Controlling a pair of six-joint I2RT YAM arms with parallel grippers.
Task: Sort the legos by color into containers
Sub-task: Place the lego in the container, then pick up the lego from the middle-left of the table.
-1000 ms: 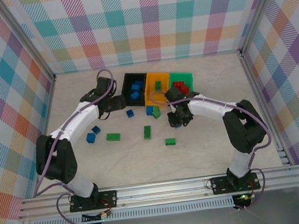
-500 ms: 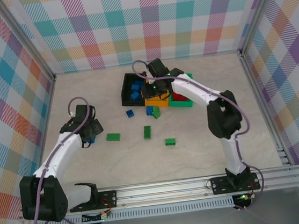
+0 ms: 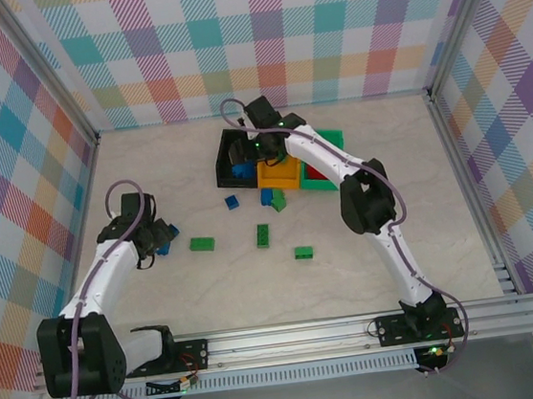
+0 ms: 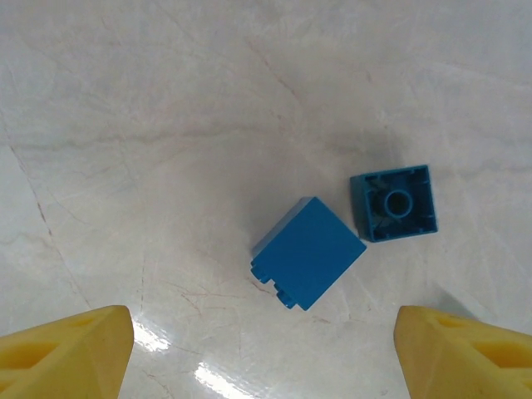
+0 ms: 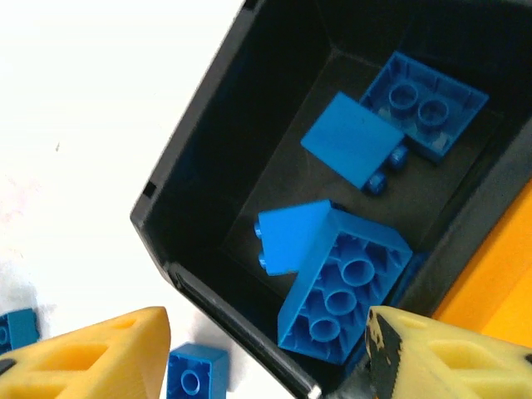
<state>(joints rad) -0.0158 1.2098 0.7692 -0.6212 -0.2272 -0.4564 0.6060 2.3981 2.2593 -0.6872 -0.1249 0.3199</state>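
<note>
My left gripper [image 3: 151, 237] [image 4: 266, 370] hangs open over the left of the table, its yellow fingertips [image 4: 71, 353] wide apart. Two small blue legos lie just ahead of it, one on its side [image 4: 308, 263] and one upside down [image 4: 393, 202], both untouched. My right gripper [image 3: 249, 150] [image 5: 270, 366] is open above the black container [image 3: 222, 158] [image 5: 199, 174], which holds several blue legos, among them a big upside-down one [image 5: 345, 299]. The orange-yellow container [image 3: 278, 175] [image 5: 499, 287] stands next to it, then the green container [image 3: 330, 137].
Loose legos lie mid-table: blue ones [image 3: 232, 201] [image 3: 266, 197] just in front of the bins, and green ones [image 3: 201, 244] [image 3: 263, 235] [image 3: 303, 252] nearer me. A blue lego [image 5: 197, 381] sits outside the black bin's wall. Checkered walls enclose the table.
My left arm swung from the black bin down to the two blue legos at left. My right arm rose from mid-table, past the orange-yellow bin, to over the black bin.
</note>
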